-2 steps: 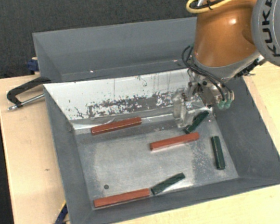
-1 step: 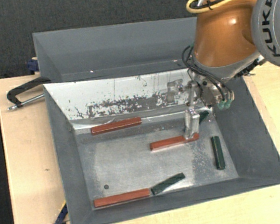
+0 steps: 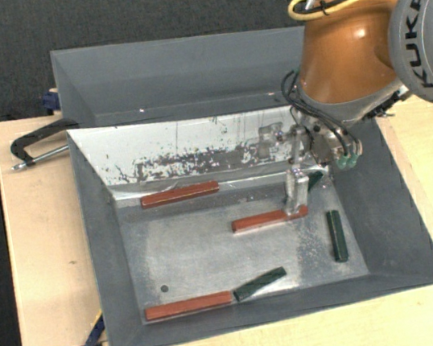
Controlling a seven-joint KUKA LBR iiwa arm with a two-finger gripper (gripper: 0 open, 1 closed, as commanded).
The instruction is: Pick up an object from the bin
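— Where do we find the gripper (image 3: 297, 204)?

— Down inside the bin (image 3: 184, 71), right of the middle of its floor. Its tip is at the right end of a red-brown flat stick (image 3: 266, 220). The orange cover (image 3: 342, 42) on the wrist hangs above, over the bin's far right corner.

— Do we have hold of that stick?

— We cannot tell. The tip either meets the stick's right end or stands just over it. From this angle we cannot make out whether the gripper is open or closed, and we do not see the stick plainly clasped.

— How does the stick lie?

— Flat on the floor, running left to right. It is about midway between the far and near edges, and nearer the right edge than the left.

— What do we see close by?

— A dark green stick (image 3: 336, 235) lies along the right edge, pointing from far to near. It is just beside the gripper but apart from it. A second red-brown stick (image 3: 179, 194) lies at the foot of the far wall, well apart to the left.

— And along the near edge?

— A third red-brown stick (image 3: 189, 305) runs from the near left corner towards the middle. A second dark green stick (image 3: 258, 284) sits at its right end, slightly tilted, and we cannot say whether the two touch. A small dark speck (image 3: 164, 289) marks the floor just beyond them.
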